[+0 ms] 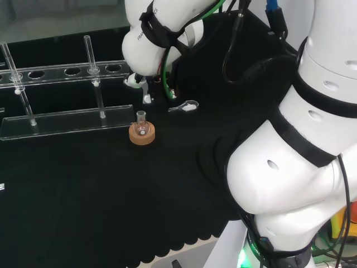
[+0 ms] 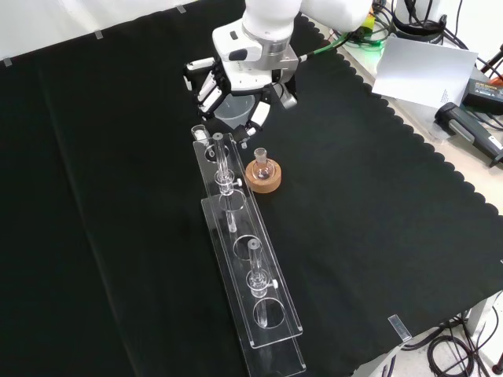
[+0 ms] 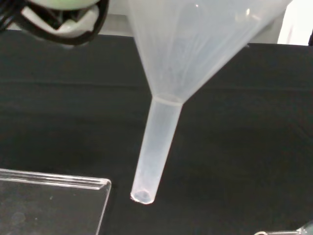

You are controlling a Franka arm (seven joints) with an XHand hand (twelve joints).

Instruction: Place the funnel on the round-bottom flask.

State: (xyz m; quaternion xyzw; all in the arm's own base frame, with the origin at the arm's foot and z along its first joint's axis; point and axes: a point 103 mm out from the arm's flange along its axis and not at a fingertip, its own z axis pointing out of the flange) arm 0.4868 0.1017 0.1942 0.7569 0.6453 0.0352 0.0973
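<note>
Front view, left to right: clear rack (image 2: 250, 279) runs diagonally down the black surface (image 2: 118, 196), w/ glass tubes (image 2: 222, 161) standing in it. Just right of the rack's upper end sits the round-bottom flask (image 2: 262, 166) on a cork ring (image 2: 263, 177), neck up, mouth uncovered. Above and slightly left of the flask, the hand (image 2: 236, 82) comes in from the top, fingers curled round the funnel (image 2: 233, 110), whose wide translucent cone shows between the black-and-white fingers. Funnel is up off the cloth, near the flask but apart from it, not over the neck.

Head view, left to right: rack (image 1: 67, 95) along the left, then the flask (image 1: 141, 124) on its cork ring (image 1: 141, 135) just beside the rack's end; hand (image 1: 139, 81) behind it under the arm's white link; a small clear piece (image 1: 187, 106) lies on the cloth to the right, too small to tell what it is.

Wrist view: funnel (image 3: 166, 107) close up, cone wide, stem pointing down at bare cloth, stem tip just beside a corner of the rack's base (image 3: 54, 200), clear of it.
</note>
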